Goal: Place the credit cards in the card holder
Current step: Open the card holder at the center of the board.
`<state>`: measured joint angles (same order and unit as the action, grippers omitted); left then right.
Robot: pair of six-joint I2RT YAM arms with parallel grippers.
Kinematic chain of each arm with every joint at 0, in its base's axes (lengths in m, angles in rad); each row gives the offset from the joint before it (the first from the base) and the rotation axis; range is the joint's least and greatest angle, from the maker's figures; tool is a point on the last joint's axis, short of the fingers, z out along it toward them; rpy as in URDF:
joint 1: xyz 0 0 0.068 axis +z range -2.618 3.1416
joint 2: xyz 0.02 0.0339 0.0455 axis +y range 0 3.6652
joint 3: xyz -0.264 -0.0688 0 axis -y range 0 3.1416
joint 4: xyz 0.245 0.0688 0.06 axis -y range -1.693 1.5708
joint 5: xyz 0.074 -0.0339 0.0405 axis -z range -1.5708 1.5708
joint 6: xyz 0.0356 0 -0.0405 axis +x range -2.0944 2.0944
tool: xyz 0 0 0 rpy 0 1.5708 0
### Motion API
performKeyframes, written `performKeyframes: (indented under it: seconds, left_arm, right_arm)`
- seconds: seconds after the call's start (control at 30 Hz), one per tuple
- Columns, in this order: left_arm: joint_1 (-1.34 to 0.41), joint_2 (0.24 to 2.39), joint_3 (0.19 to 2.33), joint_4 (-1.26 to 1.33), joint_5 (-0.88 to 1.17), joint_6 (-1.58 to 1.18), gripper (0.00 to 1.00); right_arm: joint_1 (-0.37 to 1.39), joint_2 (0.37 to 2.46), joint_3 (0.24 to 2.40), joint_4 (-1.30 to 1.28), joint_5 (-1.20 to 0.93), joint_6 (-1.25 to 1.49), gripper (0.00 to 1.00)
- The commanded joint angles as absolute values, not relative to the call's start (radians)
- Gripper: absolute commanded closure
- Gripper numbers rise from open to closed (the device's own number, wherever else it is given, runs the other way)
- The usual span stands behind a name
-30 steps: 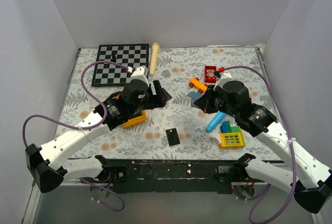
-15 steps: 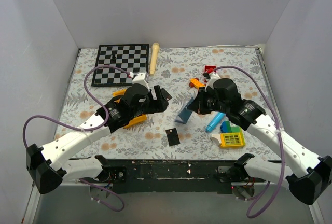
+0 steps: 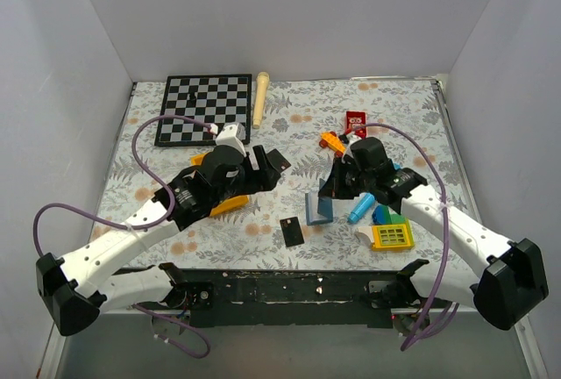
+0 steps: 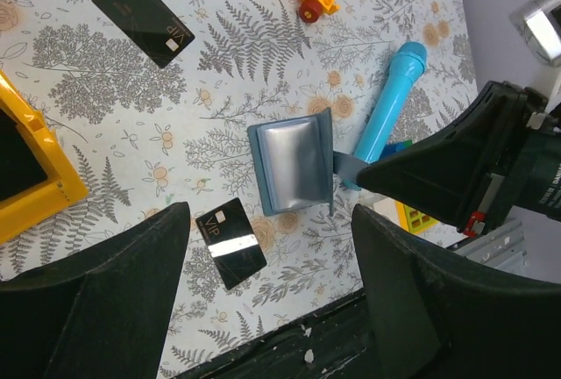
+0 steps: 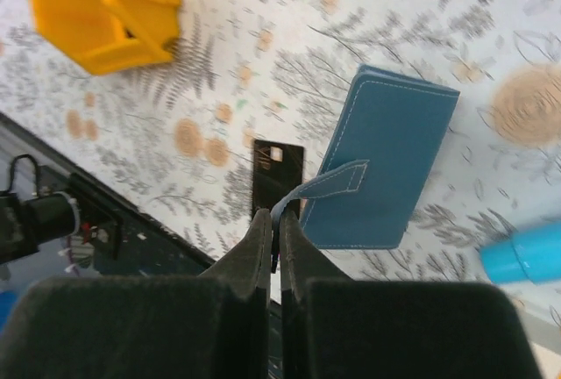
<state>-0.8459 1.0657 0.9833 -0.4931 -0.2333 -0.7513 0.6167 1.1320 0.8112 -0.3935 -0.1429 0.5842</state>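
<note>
One tab [image 5: 329, 184] of slate-blue folding card holder [image 5: 386, 168] was clamped in my right gripper [image 5: 274, 230] | left gripper [image 3: 270, 167] apart | judged best laid flat on desk [image 3: 289, 116], opened.

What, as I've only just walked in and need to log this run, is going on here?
The right gripper is shut on the snap tab of the card holder, which stands partly open. The left gripper hangs open above the scene, holding nothing. Both cards lie flat on the table, one just beside the holder and the other farther off. Neither is in the holder yet.
</note>
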Motion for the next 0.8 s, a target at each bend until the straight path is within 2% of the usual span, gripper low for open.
performKeyframes:
  seconds: [0.0,0.2,0.33,0.77]
  left_arm:
    - [-0.831,1.029,0.986,-0.508,-0.278,-0.749,0.26]
    - [-0.778,0.979,0.976,-0.532,-0.278,-0.750,0.26]
    - [-0.759,0.966,0.960,-0.540,-0.262,-0.744,0.26]
    - [-0.756,1.057,0.911,-0.456,-0.137,-0.735,0.27]
  right_arm:
    - [0.618,1.202,0.980,-0.298,-0.302,0.557,0.99]
    - [0.635,1.336,1.109,-0.227,-0.423,0.603,0.99]
    - [0.641,1.379,1.079,-0.144,-0.448,0.664,0.99]
    - [0.580,1.424,0.827,-0.190,-0.166,0.617,0.99]
